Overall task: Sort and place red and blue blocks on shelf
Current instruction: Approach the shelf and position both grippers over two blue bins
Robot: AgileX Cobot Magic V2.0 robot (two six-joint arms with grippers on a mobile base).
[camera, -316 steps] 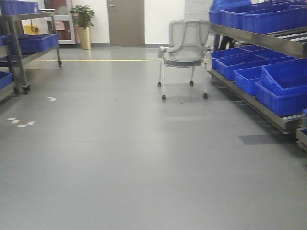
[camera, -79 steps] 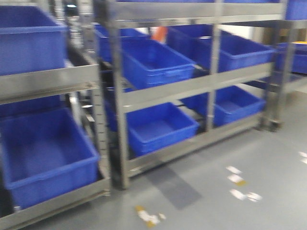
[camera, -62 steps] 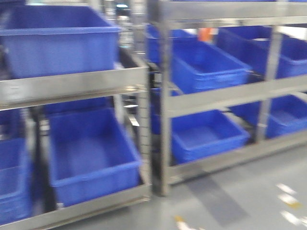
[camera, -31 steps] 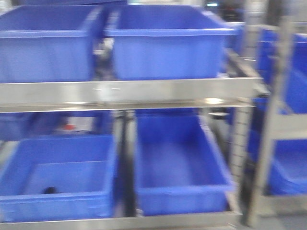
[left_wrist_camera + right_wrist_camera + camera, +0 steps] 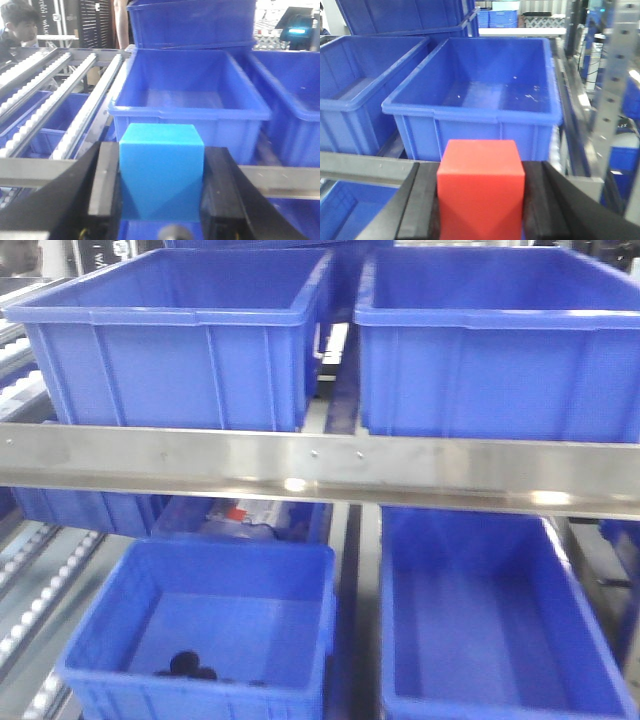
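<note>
1. Pinching the blue block (image 5: 161, 170), the left gripper (image 5: 161, 187) faced a blue bin (image 5: 187, 95) at 12 o'clock on the shelf (image 5: 285, 181).
2. The right gripper (image 5: 481, 200) clamped the red block (image 5: 481, 182), whose lower edge was cut off.
3. Writing on a dark panel (image 5: 50, 15) at 11 o'clock was too blurred to read.
4. Dark lumps (image 5: 190, 668) in a lower bin (image 5: 200, 552) were unclear.
</note>
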